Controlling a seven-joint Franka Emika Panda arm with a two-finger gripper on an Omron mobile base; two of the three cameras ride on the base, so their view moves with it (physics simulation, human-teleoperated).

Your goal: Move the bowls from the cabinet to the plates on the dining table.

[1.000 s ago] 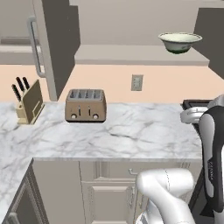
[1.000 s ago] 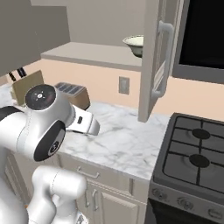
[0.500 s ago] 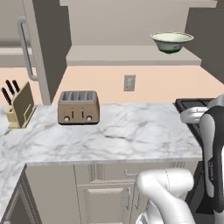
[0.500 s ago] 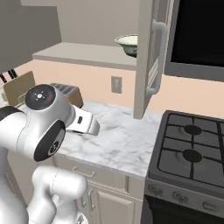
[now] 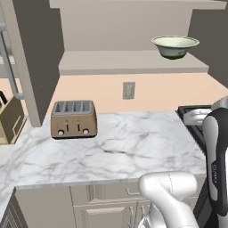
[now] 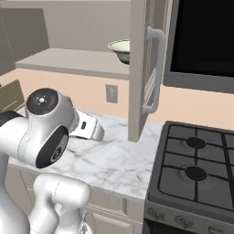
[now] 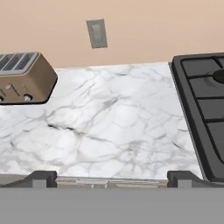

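Pale green-cream bowl (image 5: pixel 175 46) sat upright on the open cabinet's shelf (image 5: pixel 133 62), rim up, near the shelf's right end and close to its front edge. Round, so no real long axis; opening faced straight up. In the right base view the bowl (image 6: pixel 120 50) was partly hidden behind the open cabinet door (image 6: pixel 141 68), which stood swung out with its long bar handle (image 6: pixel 154 68) running vertical. Second cabinet door (image 5: pixel 26 58) hung open at the left, over the counter's left end.

Hand (image 7: pixel 111 178) was fully open, holding nothing; the two dark fingertips (image 7: pixel 41 177) stood wide apart at the bottom of the hand view, looking down and forward over the counter (image 7: pixel 113 127). Hand well below the shelf, apart from the bowl.

Marble counter carried a brown toaster (image 5: pixel 73 119) toward its back left, long side parallel to the wall, slots up. Knife block (image 5: pixel 10 119) at the far left edge. Wall outlet (image 5: pixel 128 90) on the peach wall behind the counter. Black stove (image 6: pixel 196 171) butted against the counter's right edge, black microwave (image 6: pixel 201 39) above it.
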